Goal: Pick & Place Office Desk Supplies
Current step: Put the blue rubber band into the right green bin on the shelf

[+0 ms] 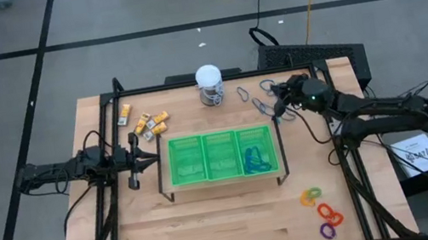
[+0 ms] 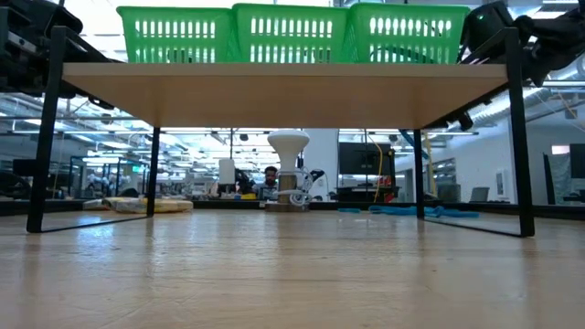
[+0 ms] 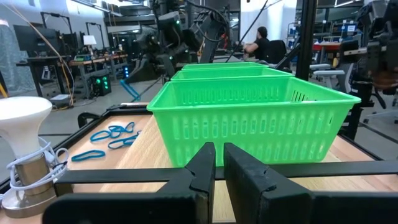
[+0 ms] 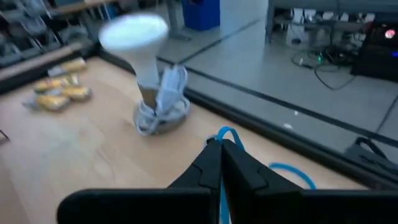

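My right gripper (image 1: pixel 281 110) hovers over the table's far right, past the green tray (image 1: pixel 201 144), and is shut on a thin blue loop (image 4: pixel 224 132). More blue and grey loops (image 1: pixel 243 94) lie on the wood near it, and another blue loop (image 4: pixel 291 170) lies just beyond the fingers. Several blue loops (image 1: pixel 257 161) lie in the tray's right compartment. Yellow-and-white blocks (image 1: pixel 146 123) lie at the far left. Orange, purple and green rings (image 1: pixel 323 210) lie near the front right. My left gripper (image 3: pixel 217 163) waits slightly open, level, at the tray's left end. My right gripper pinches the blue loop between its two fingertips. The loop's curved end (image 4: pixel 227 130) sticks out just past the tips, and a strand (image 4: pixel 221 186) runs back between the fingers. The fingers slant slightly down toward the table's far left. The loop's rear part is hidden by the fingers.
A white-topped jar (image 1: pixel 209 84) wrapped with a cord stands at the far edge, left of the loops. The tray stands on a raised wooden shelf (image 2: pixel 283 94) with black legs. A black frame (image 1: pixel 191 82) runs along the far edge. Bare wood lies in front of the shelf.
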